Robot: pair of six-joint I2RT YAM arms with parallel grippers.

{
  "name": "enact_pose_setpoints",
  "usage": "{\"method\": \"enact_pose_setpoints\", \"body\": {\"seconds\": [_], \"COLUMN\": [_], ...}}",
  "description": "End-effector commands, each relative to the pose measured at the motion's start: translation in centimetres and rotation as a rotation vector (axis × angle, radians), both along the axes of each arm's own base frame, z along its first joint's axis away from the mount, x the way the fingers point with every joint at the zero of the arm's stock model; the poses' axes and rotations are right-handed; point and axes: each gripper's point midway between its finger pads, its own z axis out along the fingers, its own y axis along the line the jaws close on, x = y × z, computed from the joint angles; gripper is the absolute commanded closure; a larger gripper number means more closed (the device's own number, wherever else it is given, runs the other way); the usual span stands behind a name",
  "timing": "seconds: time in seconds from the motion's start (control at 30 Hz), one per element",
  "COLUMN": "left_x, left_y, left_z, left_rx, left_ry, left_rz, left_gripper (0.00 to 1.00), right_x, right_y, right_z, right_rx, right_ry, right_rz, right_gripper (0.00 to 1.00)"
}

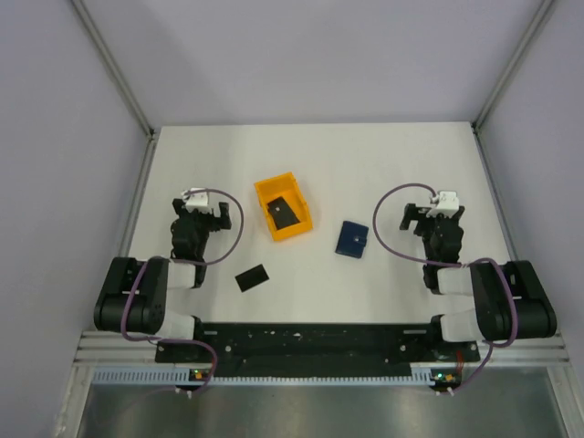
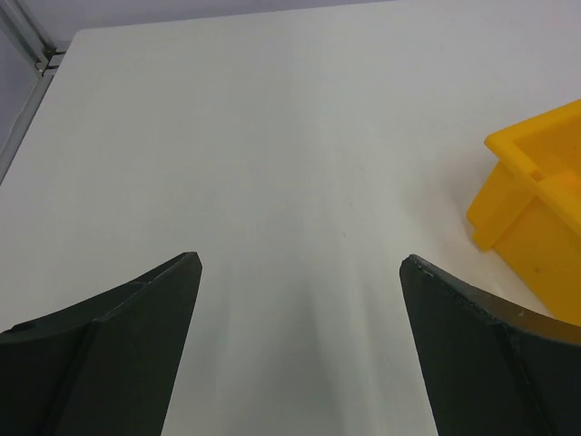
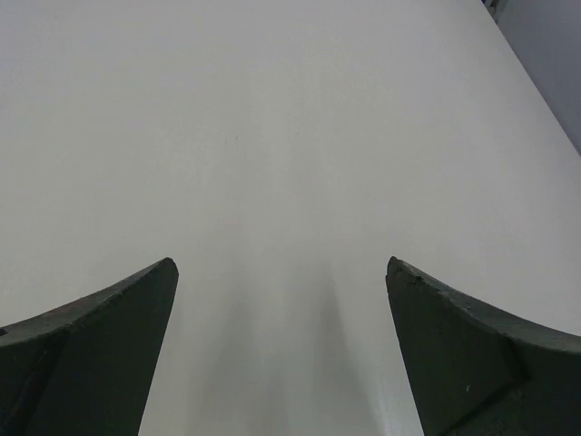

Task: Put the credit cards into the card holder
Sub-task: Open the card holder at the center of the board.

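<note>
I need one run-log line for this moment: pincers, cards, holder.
left pincer: open, empty | right pincer: open, empty | card one: on table | card two: in orange bin | card holder: on table

one credit card (image 1: 252, 276), thin and black, lies flat and askew on the table (image 1: 365, 164); the other credit card (image 1: 281, 213) lies inside the orange bin (image 1: 263, 208). the navy card holder (image 1: 351, 239) lies flat right of the bin.

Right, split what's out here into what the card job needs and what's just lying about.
Needed for the job:
- loose black card, flat on the table
- second black card, lying inside the orange bin
- navy card holder, right of the bin

Just lying about:
- orange bin itself, which matters only because it holds one card
</note>
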Motion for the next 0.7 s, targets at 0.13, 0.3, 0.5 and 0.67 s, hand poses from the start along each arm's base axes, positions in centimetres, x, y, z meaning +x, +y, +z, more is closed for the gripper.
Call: {"method": "enact_pose_setpoints", "body": {"seconds": [0.13,0.3,0.5,0.67], "left_x": [0.1,0.1,-0.3,0.8], "left_y": [0.1,0.0,0.2,3.2], "left_z": [1.2,1.3,2.1,4.9], "left_rx": [-0.001,0.0,0.004,-0.12], "left_ry": [-0.047,-0.049,-0.059,0.098], "left_rz": [-0.002,-0.003,0.015,0.251], "left_gripper": [0.01,0.01,0.01,0.01], "right_x": [0.5,0.5,-0.3,-0.5], "right_y": [-0.2,-0.2,-2.6,-3.6], "right_z": [1.5,1.5,2.6,4.8], "right_rx": [0.011,0.009,0.051,0.158], "right_ry": [-0.053,-0.053,-0.09,0.015], "right_rz": [-0.01,-0.01,-0.168,-0.275], "right_gripper": [0.01,0.01,0.01,0.01]}}
